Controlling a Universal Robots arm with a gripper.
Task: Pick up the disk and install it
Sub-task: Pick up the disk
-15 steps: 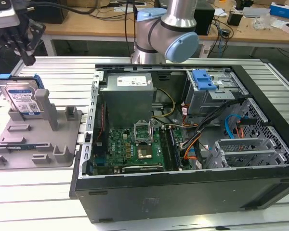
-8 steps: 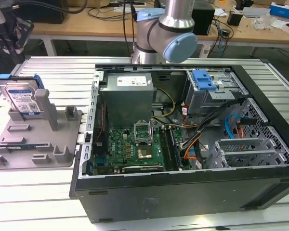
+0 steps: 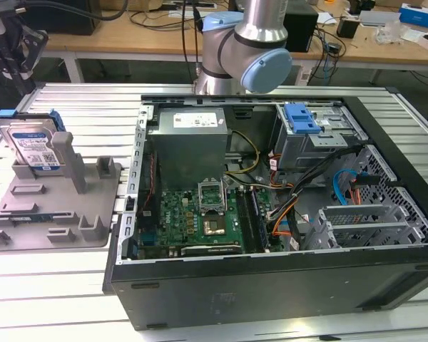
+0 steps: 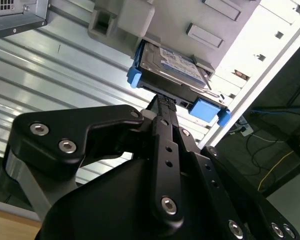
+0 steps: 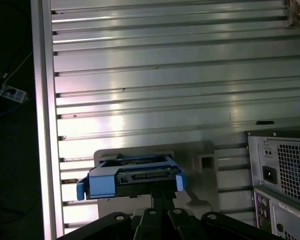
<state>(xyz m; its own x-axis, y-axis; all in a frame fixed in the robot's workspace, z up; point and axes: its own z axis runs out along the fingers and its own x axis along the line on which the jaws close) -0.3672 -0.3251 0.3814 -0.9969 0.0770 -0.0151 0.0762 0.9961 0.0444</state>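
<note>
Ribbed alu table [image 3: 57, 285] right up front, w/ the open PC case [image 3: 271, 285] lying on its side along the near edge. Looking in: green motherboard [image 3: 192, 214] at the near side, grey power supply [image 3: 189, 142] behind it, blue clip [image 3: 302, 117] on the drive cage at the far corner, exterior view's right.

Over by the table's edge on the exterior view's left, grey fixture tray [image 3: 50, 214] lies flat, just beside the case. At the tray's far corner there's the disk [image 3: 34, 146], upright on its edge in a slot, label facing us, blue bracket round it. Not in the case.

In both wrist views the black gripper [image 5: 163, 194] is aimed at the disk [image 5: 135, 175], connector edge and bracket toward it. In the second wrist view the gripper [image 4: 164, 102] overlaps the disk's [image 4: 175, 62] edge, but can't tell if it's touching. Open or closed? Closed.

Further back, arm [image 3: 246, 43] rises behind the case, silver tube, blue-grey joint caps. Beyond that, wooden benches [image 3: 150, 35] w/ cables.
</note>
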